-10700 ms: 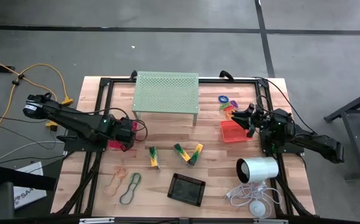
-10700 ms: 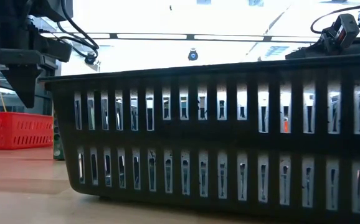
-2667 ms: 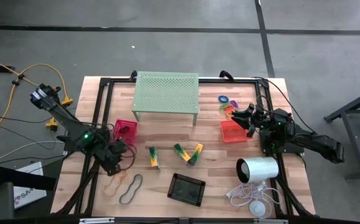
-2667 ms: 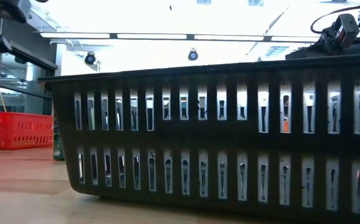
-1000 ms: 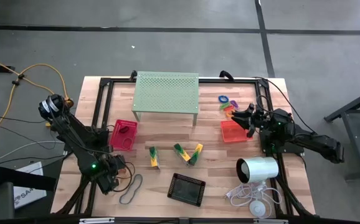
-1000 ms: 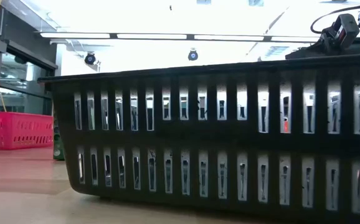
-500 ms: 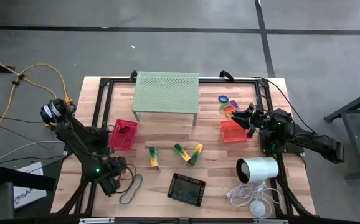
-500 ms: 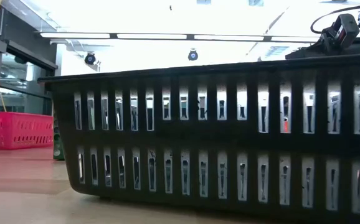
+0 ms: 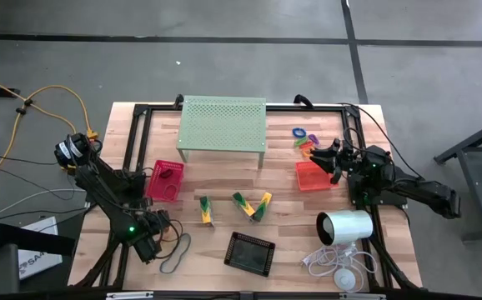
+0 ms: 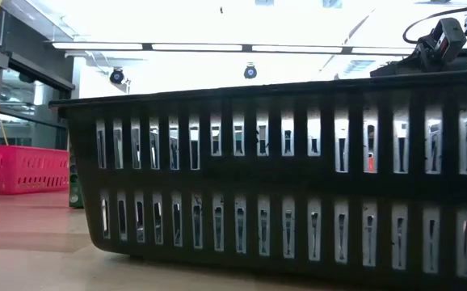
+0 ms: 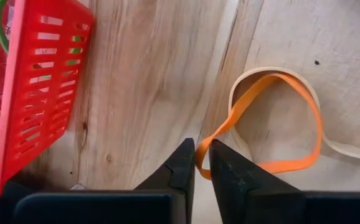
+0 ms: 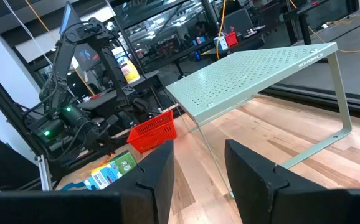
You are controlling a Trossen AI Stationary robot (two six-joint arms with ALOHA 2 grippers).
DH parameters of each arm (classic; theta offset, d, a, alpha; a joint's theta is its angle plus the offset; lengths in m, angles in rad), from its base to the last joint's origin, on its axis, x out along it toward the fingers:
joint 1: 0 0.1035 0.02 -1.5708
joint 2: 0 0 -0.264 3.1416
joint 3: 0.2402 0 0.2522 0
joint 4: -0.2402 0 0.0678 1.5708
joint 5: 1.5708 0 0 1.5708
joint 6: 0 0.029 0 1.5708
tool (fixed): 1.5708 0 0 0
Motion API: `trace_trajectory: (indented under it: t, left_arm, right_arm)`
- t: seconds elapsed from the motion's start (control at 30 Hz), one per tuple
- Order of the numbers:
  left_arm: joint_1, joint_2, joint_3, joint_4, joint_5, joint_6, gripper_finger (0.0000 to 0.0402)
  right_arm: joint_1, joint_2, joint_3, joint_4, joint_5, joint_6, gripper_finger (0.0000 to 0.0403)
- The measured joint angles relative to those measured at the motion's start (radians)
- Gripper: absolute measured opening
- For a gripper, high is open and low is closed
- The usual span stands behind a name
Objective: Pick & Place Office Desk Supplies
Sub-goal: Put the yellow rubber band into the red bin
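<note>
Now my left gripper (image 11: 201,163) pinched the orange rubber band (image 11: 273,124), low on the table near seven o'clock, beside the pink-red tray (image 9: 165,181). My right gripper (image 12: 198,168) waited at three o'clock, fingers apart.

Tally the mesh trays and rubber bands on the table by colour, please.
Pink-red tray: 1
Orange tray: 1
Black tray: 1
Green rubber band: 1
Orange rubber band: 1, pinched between the fingers of the left pincer
Tan rubber band: 1
Total: 6
</note>
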Motion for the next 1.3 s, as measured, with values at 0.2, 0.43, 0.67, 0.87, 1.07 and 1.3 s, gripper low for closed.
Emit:
trace_trajectory:
  t: [0.2,0.43,0.67,0.87,1.07,1.3]
  left_arm:
    - [0.000,0.000,0.000,0.000,0.000,0.000,0.0003]
    - [0.000,0.000,0.000,0.003,-0.001,0.000,0.0001]
    - [0.000,-0.065,0.004,0.003,-0.010,0.000,0.0001]
    - [0.000,-0.209,0.004,-0.027,-0.067,0.000,0.0001]
    - [0.006,-0.353,0.004,-0.066,-0.144,-0.001,0.0001]
    - [0.050,-0.375,0.004,-0.089,-0.146,-0.001,0.0001]
  right_arm:
    - [0.000,0.000,0.000,0.000,0.000,0.000,0.0130]
    - [0.000,0.000,0.000,0.000,0.000,0.000,0.0130]
    - [0.000,0.000,0.000,0.000,0.000,0.000,0.0130]
    - [0.000,0.000,0.000,0.000,0.000,0.000,0.0130]
    - [0.000,0.000,0.000,0.000,0.000,0.000,0.0130]
    - [0.000,0.000,0.000,0.000,0.000,0.000,0.0130]
